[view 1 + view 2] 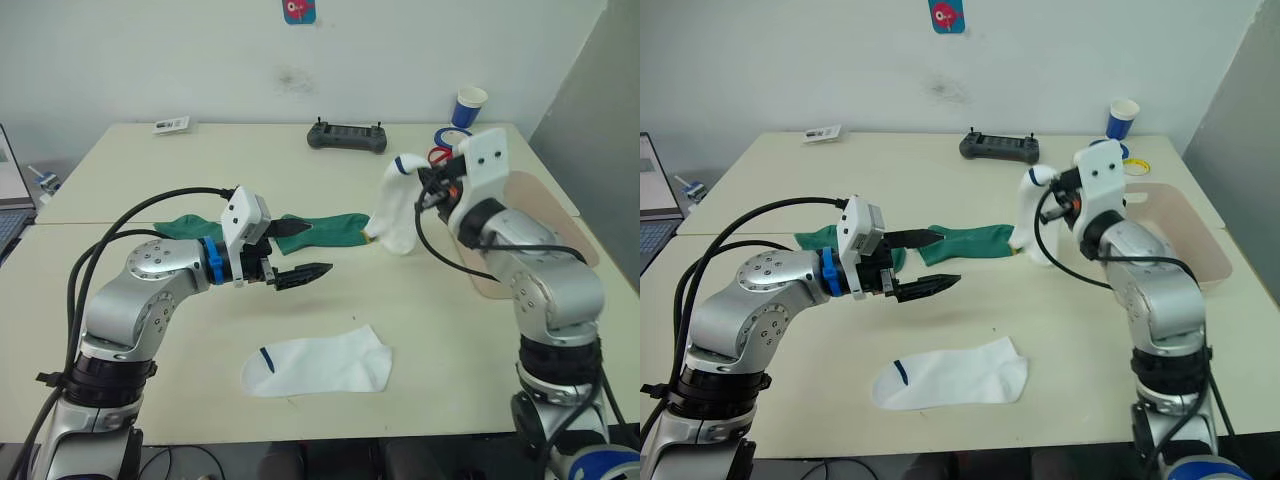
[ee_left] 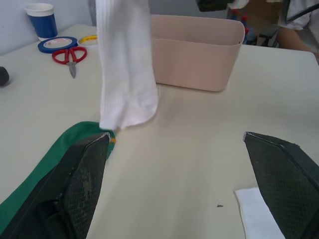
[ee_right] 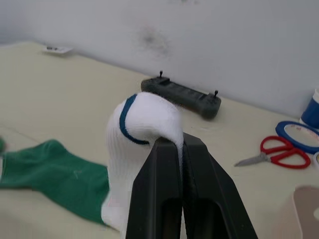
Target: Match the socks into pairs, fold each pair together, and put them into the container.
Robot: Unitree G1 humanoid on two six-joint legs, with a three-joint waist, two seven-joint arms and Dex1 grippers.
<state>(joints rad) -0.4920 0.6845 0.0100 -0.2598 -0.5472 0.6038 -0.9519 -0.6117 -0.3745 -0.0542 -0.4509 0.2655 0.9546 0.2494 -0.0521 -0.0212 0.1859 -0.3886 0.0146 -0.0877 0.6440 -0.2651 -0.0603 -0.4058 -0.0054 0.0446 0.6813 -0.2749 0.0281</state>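
Observation:
My right gripper (image 3: pixel 180 149) is shut on a white sock (image 1: pixel 395 215) with a dark cuff mark, which hangs down with its toe near the table beside the container (image 1: pixel 1180 235). A second white sock (image 1: pixel 318 363) lies flat near the table's front edge. Behind my left arm, two dark green socks stretch across the middle of the table. My left gripper (image 1: pixel 300 250) hovers open above the table between the green socks and the flat white sock, holding nothing.
A black controller (image 1: pixel 347 137) sits at the back. Red scissors (image 2: pixel 70 55), tape rolls (image 2: pixel 57 44) and a blue-and-white paper cup (image 1: pixel 469 105) lie at the back right. A laptop (image 1: pixel 655 205) stands at the left.

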